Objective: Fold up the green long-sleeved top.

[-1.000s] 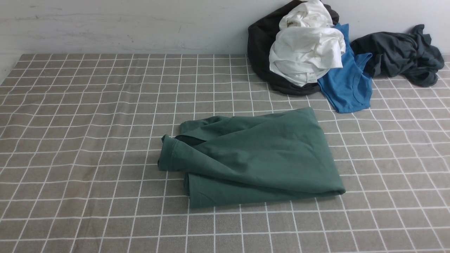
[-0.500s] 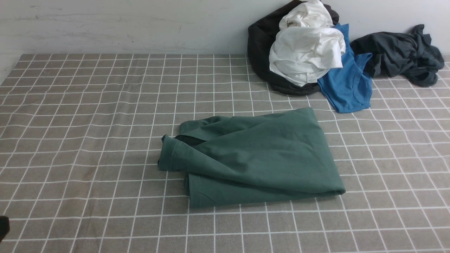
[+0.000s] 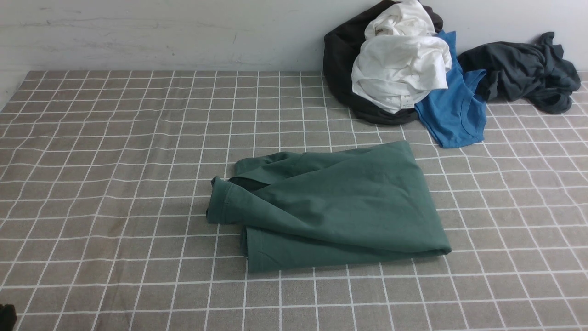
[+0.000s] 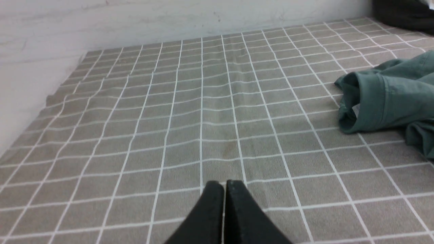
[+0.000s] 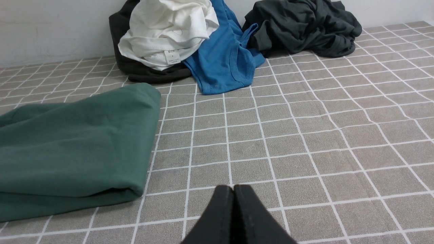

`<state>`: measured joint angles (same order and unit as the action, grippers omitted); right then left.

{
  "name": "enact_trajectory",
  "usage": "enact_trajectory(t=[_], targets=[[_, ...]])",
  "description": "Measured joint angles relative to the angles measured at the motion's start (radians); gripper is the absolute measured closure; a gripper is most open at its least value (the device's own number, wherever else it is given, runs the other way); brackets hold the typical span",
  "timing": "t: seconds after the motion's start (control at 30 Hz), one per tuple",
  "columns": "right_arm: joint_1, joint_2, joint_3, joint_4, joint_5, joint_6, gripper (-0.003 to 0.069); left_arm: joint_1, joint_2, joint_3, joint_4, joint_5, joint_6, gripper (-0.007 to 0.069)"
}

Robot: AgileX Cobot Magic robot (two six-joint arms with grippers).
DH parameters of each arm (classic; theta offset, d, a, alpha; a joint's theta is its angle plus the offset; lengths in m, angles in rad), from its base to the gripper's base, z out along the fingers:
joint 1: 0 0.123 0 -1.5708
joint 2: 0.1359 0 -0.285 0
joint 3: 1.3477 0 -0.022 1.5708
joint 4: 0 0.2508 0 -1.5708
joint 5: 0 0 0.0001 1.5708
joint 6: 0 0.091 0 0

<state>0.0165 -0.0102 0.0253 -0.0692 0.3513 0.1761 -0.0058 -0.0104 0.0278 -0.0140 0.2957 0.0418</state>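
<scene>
The green long-sleeved top [image 3: 335, 207] lies folded into a compact bundle in the middle of the checked tablecloth, with a ribbed edge rolled up at its left end [image 4: 366, 101]. Its right folded edge shows in the right wrist view [image 5: 84, 142]. My left gripper [image 4: 224, 184] is shut and empty, low over bare cloth well to the left of the top; only a dark tip shows at the front view's bottom left corner [image 3: 5, 315]. My right gripper [image 5: 233, 188] is shut and empty, over bare cloth to the right of the top.
A heap of clothes sits at the back right against the wall: a black garment [image 3: 340, 69], a white one [image 3: 399, 69], a bright blue sleeveless top [image 3: 455, 115] and a dark charcoal-grey garment [image 3: 523, 71]. The tablecloth's left edge [image 4: 51, 101] meets the wall.
The dark tip of my left gripper came into the front view's bottom left edge and has since sunk lower toward the corner. The green top has not moved.
</scene>
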Motion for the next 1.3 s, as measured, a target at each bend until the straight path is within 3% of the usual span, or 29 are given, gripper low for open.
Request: enact_trajectory(t=[0.2, 1.3], targets=[[0.0, 0.0, 0.0, 0.0, 0.0, 0.0, 0.0673, -0.008, 0.0, -0.003, 0.014, 0.062, -0.035, 0.0631], [0.0, 0.0, 0.0, 0.001, 0.0, 0.0, 0.0673, -0.01, 0.0, -0.003, 0.014, 0.064, -0.042, 0.0631]])
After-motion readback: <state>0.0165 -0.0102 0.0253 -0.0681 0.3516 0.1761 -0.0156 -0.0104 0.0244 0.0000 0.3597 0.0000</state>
